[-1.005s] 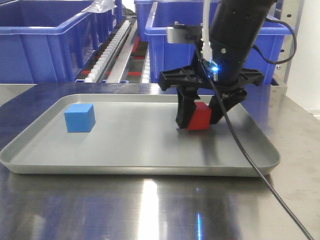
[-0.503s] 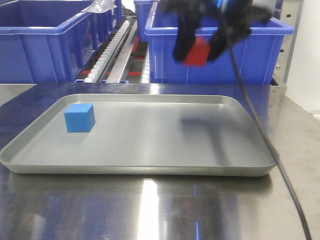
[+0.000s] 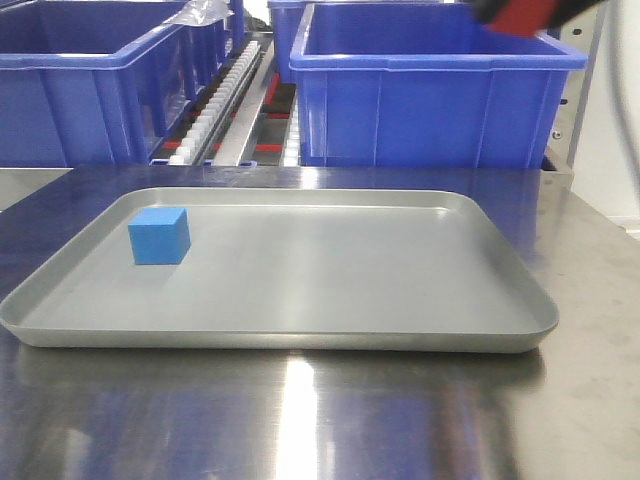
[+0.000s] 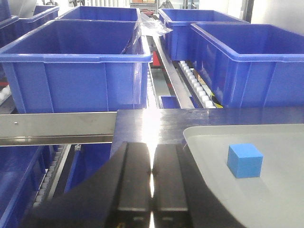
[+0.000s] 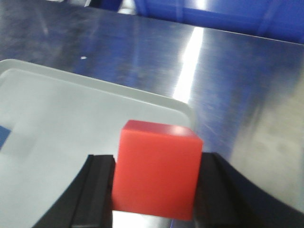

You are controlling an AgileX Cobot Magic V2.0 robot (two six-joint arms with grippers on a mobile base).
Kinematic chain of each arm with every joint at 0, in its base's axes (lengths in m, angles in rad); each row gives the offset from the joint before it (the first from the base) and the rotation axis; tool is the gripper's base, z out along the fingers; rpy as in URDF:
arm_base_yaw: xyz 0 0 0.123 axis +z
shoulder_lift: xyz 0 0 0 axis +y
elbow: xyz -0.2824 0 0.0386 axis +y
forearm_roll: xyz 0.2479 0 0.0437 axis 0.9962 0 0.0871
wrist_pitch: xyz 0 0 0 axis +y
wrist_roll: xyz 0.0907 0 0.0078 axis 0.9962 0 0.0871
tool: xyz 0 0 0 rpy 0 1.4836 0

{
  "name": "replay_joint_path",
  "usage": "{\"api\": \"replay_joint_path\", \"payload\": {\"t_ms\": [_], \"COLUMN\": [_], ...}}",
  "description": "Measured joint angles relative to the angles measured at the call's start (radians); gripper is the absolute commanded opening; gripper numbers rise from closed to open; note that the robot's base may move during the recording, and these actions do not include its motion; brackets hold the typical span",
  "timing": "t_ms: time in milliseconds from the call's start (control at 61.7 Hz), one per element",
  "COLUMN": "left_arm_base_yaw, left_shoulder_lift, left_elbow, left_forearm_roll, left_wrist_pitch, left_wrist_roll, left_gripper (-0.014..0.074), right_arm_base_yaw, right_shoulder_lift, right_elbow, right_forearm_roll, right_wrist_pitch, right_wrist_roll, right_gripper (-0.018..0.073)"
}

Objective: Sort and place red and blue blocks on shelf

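The black right gripper (image 5: 154,199) clamps the small bright red cube (image 5: 156,171) between its fingers, high above a corner of the grey metal tray (image 3: 300,338). The small light blue cube (image 3: 159,236) sits on the tray's left part. The black left gripper (image 4: 152,185) is pressed closed, holding nothing.

The front view faces the tray (image 3: 300,338) low and close, and both wrist views look past their fingers (image 4: 135,185) (image 5: 95,190) onto it.

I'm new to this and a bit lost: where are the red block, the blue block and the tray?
red block (image 5: 154,175), right wrist view, front face.
blue block (image 3: 158,240), front view, front face.
tray (image 3: 300,340), front view, near rim.
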State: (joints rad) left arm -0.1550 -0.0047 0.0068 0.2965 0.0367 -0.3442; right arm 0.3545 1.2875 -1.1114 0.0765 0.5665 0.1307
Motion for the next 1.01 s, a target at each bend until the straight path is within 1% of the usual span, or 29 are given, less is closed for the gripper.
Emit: {"api": "replay_joint_path", "payload": {"t_ms": [292,600,713,827,1005], "left_arm_base_yaw": [0.0,0.0,0.0,0.0,0.0], "left_shoulder_lift": [0.0,0.0,0.0,0.0,0.0], "left_elbow": [0.0,0.0,0.0,0.0,0.0], "left_forearm_roll": [0.0,0.0,0.0,0.0,0.0], "left_wrist_pitch": [0.0,0.0,0.0,0.0,0.0], "left_wrist_roll": [0.0,0.0,0.0,0.0,0.0], "left_gripper": [0.0141,0.0141,0.0141,0.0141,0.0141], "right_arm_base_yaw": [-0.136,-0.308,-0.329,-0.33,-0.33], "right_shoulder_lift": [-0.284,-0.608,-0.703,-0.753,-0.784], "right_elbow": [0.243,0.479,0.544,0.59,0.606], "right_forearm_roll": [0.0,0.0,0.0,0.0,0.0], "right_wrist_pitch": [-0.027,-0.029,-0.028,-0.022,-0.018], "right_wrist_roll": [0.0,0.0,0.0,0.0,0.0], "right_gripper": [0.005,0.005,0.005,0.005,0.005]}}
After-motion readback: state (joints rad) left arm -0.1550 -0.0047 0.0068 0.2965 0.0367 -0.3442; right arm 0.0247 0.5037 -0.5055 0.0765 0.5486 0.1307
